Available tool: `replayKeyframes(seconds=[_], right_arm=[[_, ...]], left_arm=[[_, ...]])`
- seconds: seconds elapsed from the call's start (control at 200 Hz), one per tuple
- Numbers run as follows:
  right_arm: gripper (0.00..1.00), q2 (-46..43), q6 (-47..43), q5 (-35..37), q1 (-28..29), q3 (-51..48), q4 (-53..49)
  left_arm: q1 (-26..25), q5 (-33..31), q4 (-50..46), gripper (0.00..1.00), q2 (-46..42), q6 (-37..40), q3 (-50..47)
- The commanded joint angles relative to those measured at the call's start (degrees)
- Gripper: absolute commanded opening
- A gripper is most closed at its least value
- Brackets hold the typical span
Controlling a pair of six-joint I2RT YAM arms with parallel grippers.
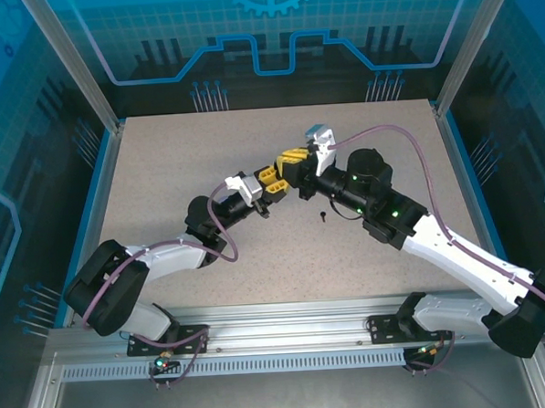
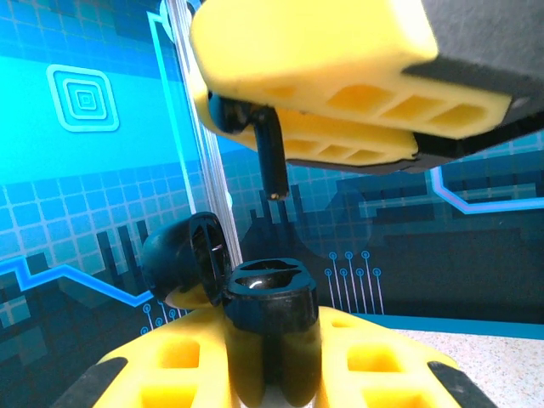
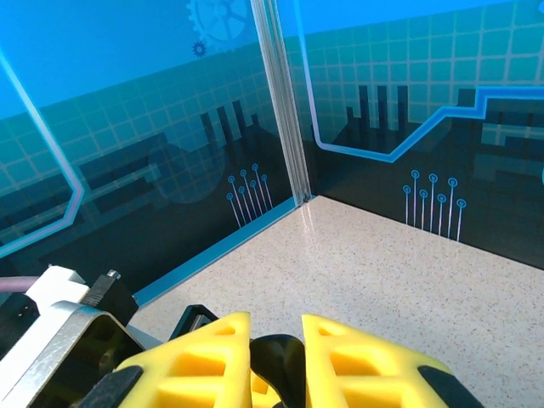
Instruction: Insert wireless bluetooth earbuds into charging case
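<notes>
left fingers (image 2: pixel 170 374) pinch one open black case (image 2: pixel 268 297), right fingers (image 2: pixel 323 42) one black earbud (image 2: pixel 270 157); second earbud (image 1: pixel 322 215) lies loose.

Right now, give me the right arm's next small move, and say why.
Probably ease the right gripper straight down. It pinches a black earbud, stem pointing down, above the black case that the left gripper holds with its lid open. A gap shows between stem tip and case, so a short, slow descent should seat it.
</notes>
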Motion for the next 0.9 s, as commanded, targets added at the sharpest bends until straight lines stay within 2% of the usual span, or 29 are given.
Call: replayKeyframes(seconds=[0.0,0.895], right_arm=[[0.17,-0.8,1.0,0.7,0.9,-1.0,2.4],[0.14,1.6,2.3,0.9,0.9,-2.6,1.9]], left_arm=[[-0.5,0.0,3.0,0.00,0.5,1.2,1.5],[-0.9,-0.5,3.1,0.00,-1.3,0.8,1.2]])
